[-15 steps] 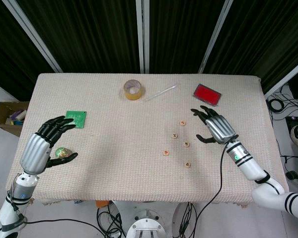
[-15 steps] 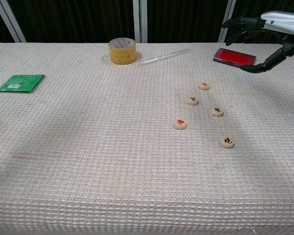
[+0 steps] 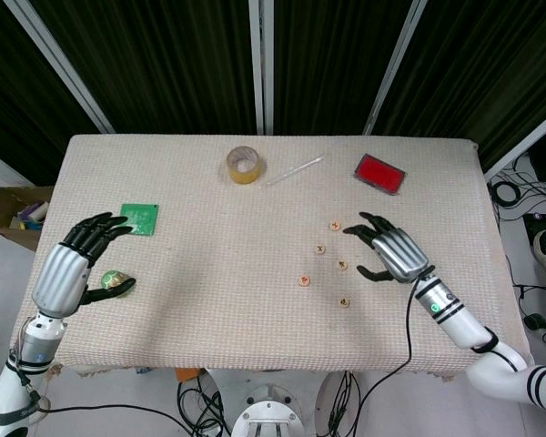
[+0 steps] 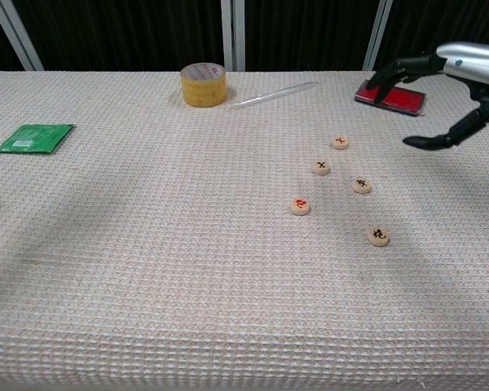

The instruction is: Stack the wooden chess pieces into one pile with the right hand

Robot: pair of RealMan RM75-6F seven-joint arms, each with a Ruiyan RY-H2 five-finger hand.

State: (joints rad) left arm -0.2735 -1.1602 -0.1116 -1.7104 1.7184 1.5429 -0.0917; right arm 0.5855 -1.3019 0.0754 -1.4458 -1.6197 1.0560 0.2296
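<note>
Several round wooden chess pieces lie apart on the cloth right of centre: the far one [image 3: 334, 225] [image 4: 340, 142], one beside it [image 3: 320, 248] [image 4: 321, 167], a middle one [image 3: 342, 266] [image 4: 361, 185], a left one [image 3: 303, 280] [image 4: 300, 206] and the nearest [image 3: 344, 301] [image 4: 378, 236]. None are stacked. My right hand [image 3: 391, 248] [image 4: 448, 85] hovers just right of them, fingers spread and empty. My left hand [image 3: 73, 266] sits at the table's left edge, fingers apart, beside a small green ball [image 3: 115, 280].
A roll of yellow tape [image 3: 243, 165] [image 4: 203, 84] and a clear pipette [image 3: 294, 169] [image 4: 274, 93] lie at the back. A red box [image 3: 379, 173] [image 4: 389, 95] sits back right, a green packet [image 3: 138, 218] [image 4: 33, 137] at the left.
My right hand has dropped lower and moved nearer, towards the chess pieces. The left hand has pulled slightly back and left. The pieces have not moved.
</note>
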